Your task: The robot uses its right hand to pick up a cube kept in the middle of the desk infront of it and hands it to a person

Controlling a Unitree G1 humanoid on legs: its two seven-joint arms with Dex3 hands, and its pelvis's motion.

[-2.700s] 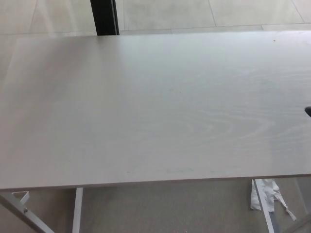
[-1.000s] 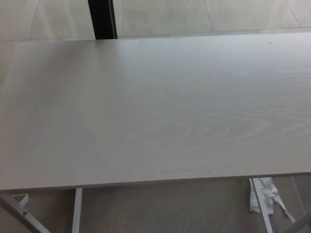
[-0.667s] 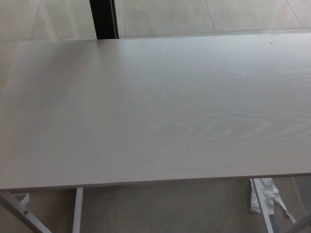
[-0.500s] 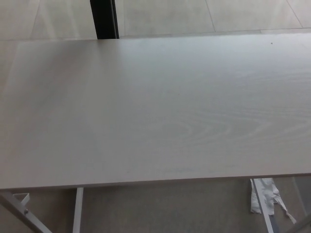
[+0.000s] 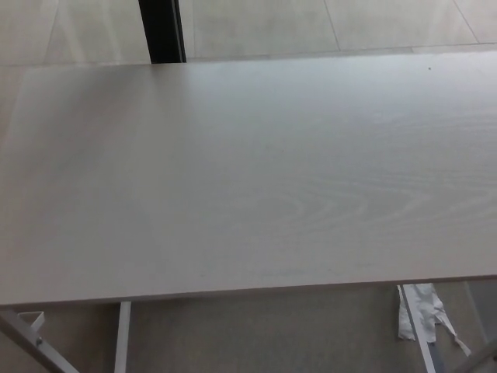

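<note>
Filling nearly the whole head view is a pale grey-white desk with a faint wood-grain top (image 5: 248, 179), its near edge running across the lower part of the picture and its far edge lying close to the top. Curved grain lines are showing most clearly right of centre, toward the near side. A tiny dark speck (image 5: 429, 68) is sitting on the surface at the far right.

Neither robot hand is showing in the picture, so the state of their fingers cannot be told. The cube is not showing anywhere on the desk, and where it is cannot be told from this view.

Beyond the far edge, a floor of large light beige tiles (image 5: 311, 23) is stretching away, and a dark, upright black post (image 5: 161, 29) is standing left of centre, just behind the desk. Below the near edge, white metal desk legs (image 5: 122, 338) are slanting down at the left over a greyish floor. At the near right, a crumpled white piece of paper or cloth (image 5: 423, 311) is lying on the floor beside another white leg. No writing, label or brand is readable on anything.
</note>
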